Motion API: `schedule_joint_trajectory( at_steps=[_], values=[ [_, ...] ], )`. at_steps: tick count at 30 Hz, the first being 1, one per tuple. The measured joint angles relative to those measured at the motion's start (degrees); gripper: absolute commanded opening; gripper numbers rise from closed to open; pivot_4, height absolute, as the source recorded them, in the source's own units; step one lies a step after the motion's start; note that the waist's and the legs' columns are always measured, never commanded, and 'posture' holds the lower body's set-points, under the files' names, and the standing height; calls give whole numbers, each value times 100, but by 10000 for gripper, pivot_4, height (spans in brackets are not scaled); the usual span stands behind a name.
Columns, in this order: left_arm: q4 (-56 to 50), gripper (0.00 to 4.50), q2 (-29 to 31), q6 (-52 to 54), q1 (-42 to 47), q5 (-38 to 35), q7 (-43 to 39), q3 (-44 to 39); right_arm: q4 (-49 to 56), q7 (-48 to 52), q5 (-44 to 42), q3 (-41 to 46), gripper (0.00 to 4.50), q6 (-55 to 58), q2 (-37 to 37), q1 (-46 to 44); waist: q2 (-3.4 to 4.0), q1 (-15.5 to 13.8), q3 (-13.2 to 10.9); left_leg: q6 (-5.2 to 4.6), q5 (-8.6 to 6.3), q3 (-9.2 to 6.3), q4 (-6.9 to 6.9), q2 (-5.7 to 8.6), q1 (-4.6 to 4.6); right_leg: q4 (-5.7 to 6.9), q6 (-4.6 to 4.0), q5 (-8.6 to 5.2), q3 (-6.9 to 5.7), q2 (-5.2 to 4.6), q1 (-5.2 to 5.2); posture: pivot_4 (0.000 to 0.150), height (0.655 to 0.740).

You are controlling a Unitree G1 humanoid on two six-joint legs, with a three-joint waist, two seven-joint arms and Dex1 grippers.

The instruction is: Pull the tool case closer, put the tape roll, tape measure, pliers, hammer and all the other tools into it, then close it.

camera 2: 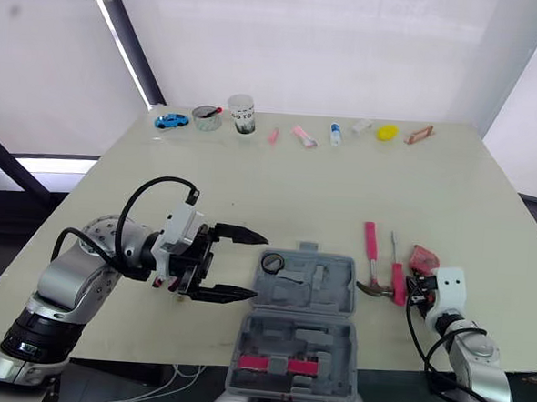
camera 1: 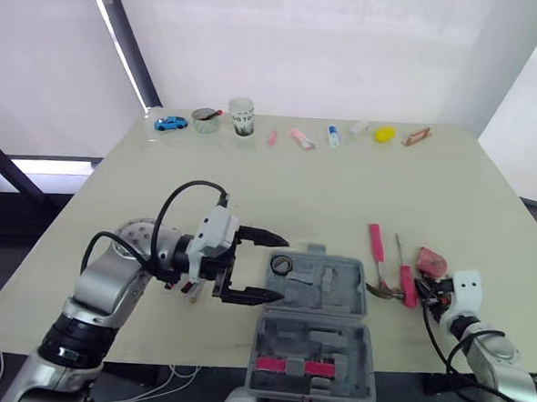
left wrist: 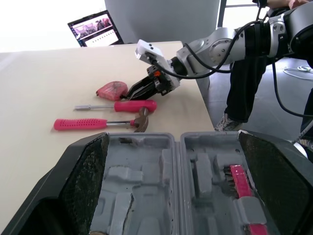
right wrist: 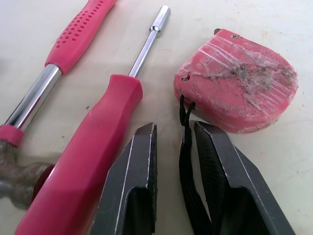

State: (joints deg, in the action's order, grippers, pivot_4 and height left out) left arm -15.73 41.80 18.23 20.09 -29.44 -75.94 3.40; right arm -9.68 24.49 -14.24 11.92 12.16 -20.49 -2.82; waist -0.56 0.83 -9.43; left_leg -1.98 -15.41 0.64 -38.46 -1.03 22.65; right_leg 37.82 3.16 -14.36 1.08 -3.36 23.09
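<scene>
Left eye view, your stock: tool case (camera 1: 337, 294) open, holding tape roll (camera 1: 280, 265) and pink-handled piece (camera 1: 295, 365). Your left gripper (camera 1: 283, 270) spread at its left; right gripper (right wrist: 173, 142) narrowly parted astride tape measure (right wrist: 239, 90) strap, at its right.

The tool case (camera 1: 320, 324) lies open at the near edge of the table (camera 1: 251, 182), a tape roll (camera 1: 281, 266) in its far half. The left gripper (camera 1: 283, 270) spreads its fingers wide beside the case's left side. A hammer (camera 1: 376, 244), a screwdriver (camera 1: 407, 284) and a tape measure (camera 1: 432, 261) lie to its right

Grey tool case (camera 1: 333, 342), pink-handled hammer (camera 1: 375, 242), pink-handled screwdriver (camera 1: 407, 287), pink tape measure (camera 1: 432, 261), black fingers (right wrist: 132, 196)
</scene>
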Motion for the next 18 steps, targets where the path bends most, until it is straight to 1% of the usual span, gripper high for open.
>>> schedule_joint_trajectory(
  at_steps=[4, 6, 7, 8, 18],
  values=[
    [-118, 45000, 0, 32, 1, -1, 17, 16, -24, -41, -8, 3, 12643, 14, 24, -32, 0, 1, 0, 0, 0, 2, -1, 0, -1, 0, 0, 0, 1, 0, 0, 1500, 7400],
    [-83, 45000, -1, 45, 77, -1, 1, 45, -31, -71, -54, 26, 7267, 17, 64, -33, 0, 0, 0, 0, 0, 1, -2, 1, -1, 2, 0, 0, 1, 1, 0, 1500, 7400],
    [-47, 45000, -1, 49, 156, 0, -13, 67, -35, -94, -83, 45, 3516, 26, 85, -37, 0, 0, 0, 0, 0, 2, -4, 1, -1, 3, 0, 0, 2, 1, 0, 1500, 7400],
    [-27, 45000, -2, 49, 224, -1, -22, 69, -35, -95, -109, 45, 938, 30, 97, -37, 0, 1, 0, 0, 0, 2, -4, 1, -1, 3, 0, 0, 2, 2, 0, 1500, 7400],
    [73, 45000, -32, 51, 276, -7, -67, 122, -33, -113, -178, 42, 938, 44, 106, -37, 0, 4, 0, 0, 0, 5, -3, -2, -3, 3, 0, 0, 5, 5, 0, 1500, 7400]
  ],
)
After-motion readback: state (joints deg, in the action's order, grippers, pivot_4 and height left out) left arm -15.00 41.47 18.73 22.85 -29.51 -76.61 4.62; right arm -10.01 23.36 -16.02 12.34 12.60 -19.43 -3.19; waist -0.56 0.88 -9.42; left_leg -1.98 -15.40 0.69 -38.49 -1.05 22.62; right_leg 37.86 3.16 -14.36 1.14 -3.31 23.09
